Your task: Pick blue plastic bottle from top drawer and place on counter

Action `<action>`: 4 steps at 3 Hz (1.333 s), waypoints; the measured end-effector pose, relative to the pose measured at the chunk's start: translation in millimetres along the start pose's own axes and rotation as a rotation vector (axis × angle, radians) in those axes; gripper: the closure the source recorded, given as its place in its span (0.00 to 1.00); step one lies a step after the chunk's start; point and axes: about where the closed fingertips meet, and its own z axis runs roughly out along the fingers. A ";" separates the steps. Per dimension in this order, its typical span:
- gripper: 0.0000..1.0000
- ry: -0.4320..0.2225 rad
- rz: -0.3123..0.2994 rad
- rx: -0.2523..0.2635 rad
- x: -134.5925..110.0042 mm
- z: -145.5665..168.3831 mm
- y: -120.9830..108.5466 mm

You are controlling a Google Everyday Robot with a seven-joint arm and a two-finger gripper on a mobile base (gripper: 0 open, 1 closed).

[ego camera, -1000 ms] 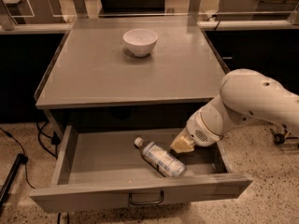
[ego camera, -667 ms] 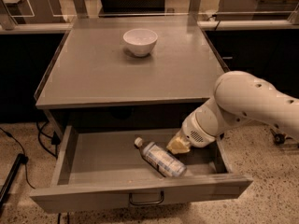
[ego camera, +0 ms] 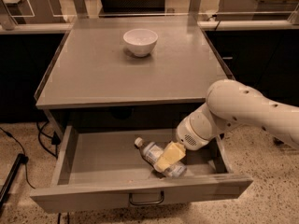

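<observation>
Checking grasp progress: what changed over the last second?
The hand moved down and to the left inside the top drawer, and now sits over the blue plastic bottle. The bottle lies where it was, not lifted. The bowl on the counter is unchanged.

The top drawer is open on top with bare floor on its left side, but the counter hangs over its back part like a roof. The gripper sits low in the right half, over the blue plastic bottle, and the fat white arm fills the room by the right wall. On the counter, a white bowl stands near the back, with flat bare room in front.
</observation>
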 end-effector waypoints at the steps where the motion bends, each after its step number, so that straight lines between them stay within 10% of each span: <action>1: 0.22 0.002 0.005 0.025 4.6 8.4 -3.4; 4: 0.23 -0.016 -0.006 0.231 15.4 17.5 -13.5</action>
